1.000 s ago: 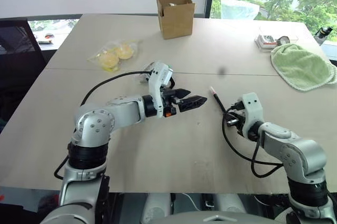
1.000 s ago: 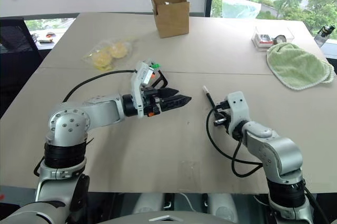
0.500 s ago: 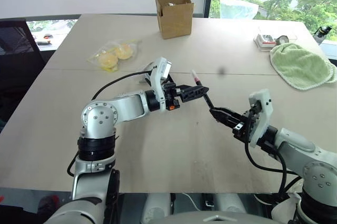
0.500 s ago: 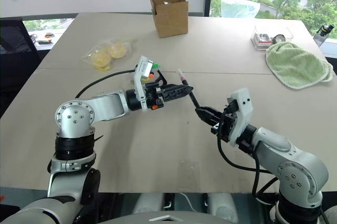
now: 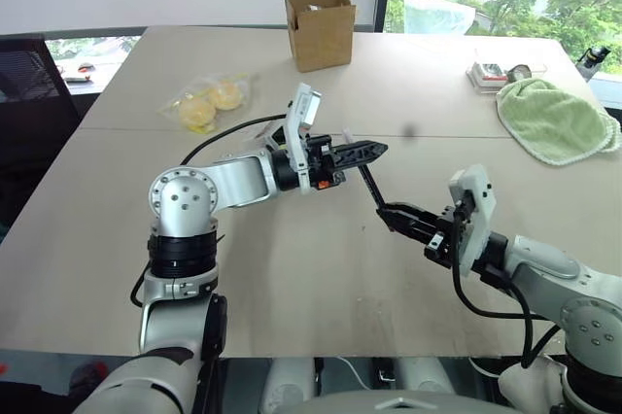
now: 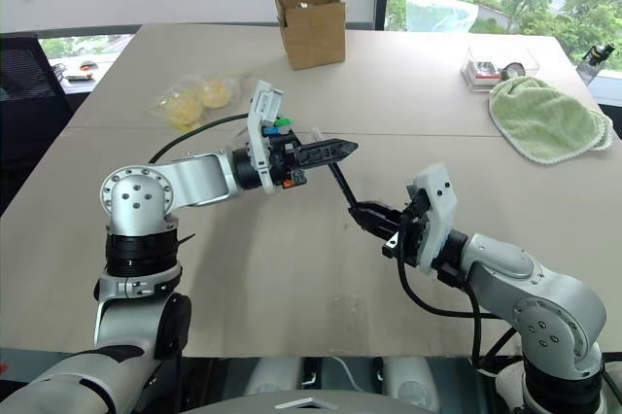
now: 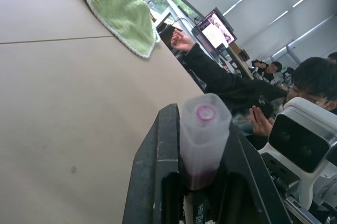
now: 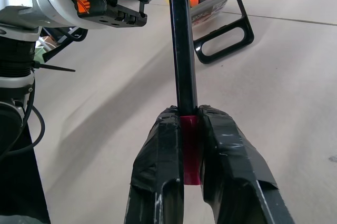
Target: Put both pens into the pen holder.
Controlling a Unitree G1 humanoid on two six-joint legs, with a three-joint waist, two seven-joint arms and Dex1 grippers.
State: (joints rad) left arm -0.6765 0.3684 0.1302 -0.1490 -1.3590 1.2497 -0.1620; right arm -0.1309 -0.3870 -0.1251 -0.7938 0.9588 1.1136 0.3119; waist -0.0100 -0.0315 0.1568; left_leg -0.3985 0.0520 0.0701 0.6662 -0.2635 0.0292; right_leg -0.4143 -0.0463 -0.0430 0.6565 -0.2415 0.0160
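Two black fingers (image 8: 163, 166) pinch the black pen (image 8: 182, 56) at its magenta band above the worktop (image 8: 295, 87), pen holder (image 8: 224, 29) beyond

Head pair: high over the table (image 5: 292, 268), facing forward and down; both eyes share both arms, the box (image 5: 322, 28) and the towel (image 5: 556, 120).
Left wrist: close behind the left gripper (image 7: 197, 155), looking level across the table toward the towel.
Right wrist: close behind the right gripper (image 8: 190, 145), facing the left gripper; both wrist views share the pen (image 8: 183, 50).
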